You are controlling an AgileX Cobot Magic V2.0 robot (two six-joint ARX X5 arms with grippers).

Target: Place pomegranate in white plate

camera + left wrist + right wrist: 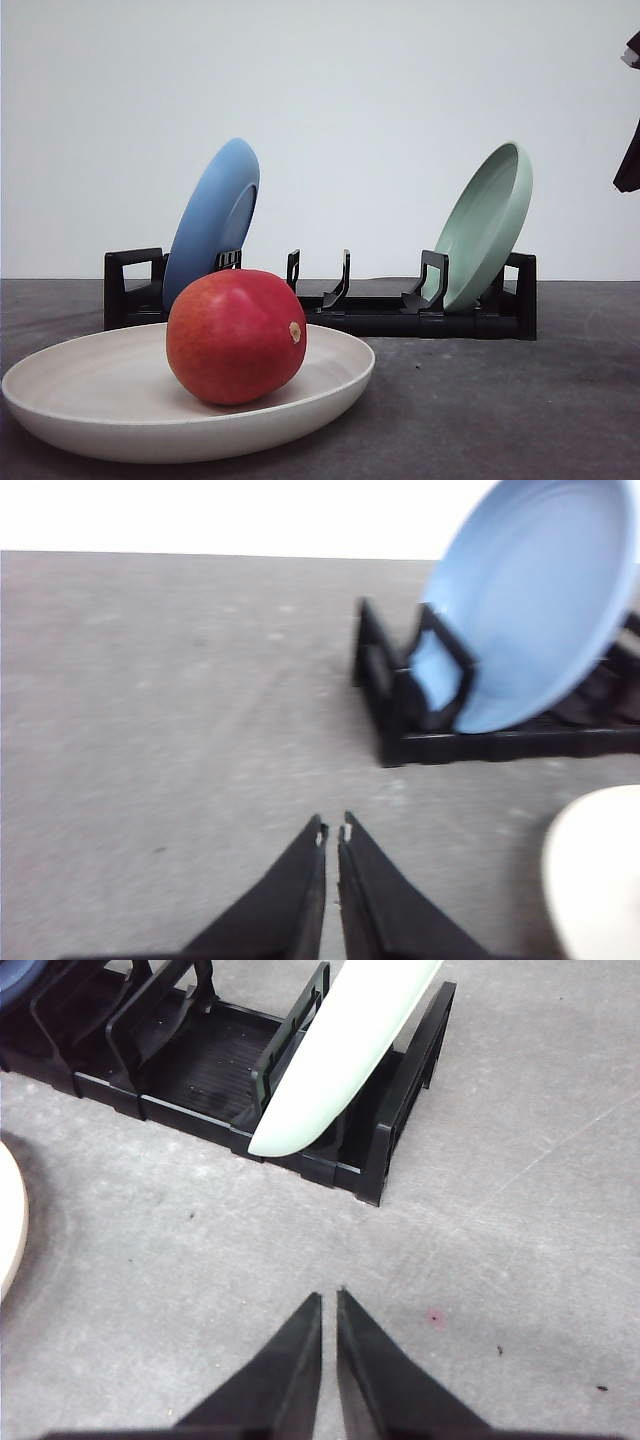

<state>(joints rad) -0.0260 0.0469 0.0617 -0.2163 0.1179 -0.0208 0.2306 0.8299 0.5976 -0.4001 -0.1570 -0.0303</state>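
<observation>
red pomegranate (236, 335), tan stem scar

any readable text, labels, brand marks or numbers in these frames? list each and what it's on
None. No words, numbers, labels or logos can be read on the pomegranate, the white plate, the blue plate, the pale green plate or the black rack. The grey table carries only specks.
</observation>
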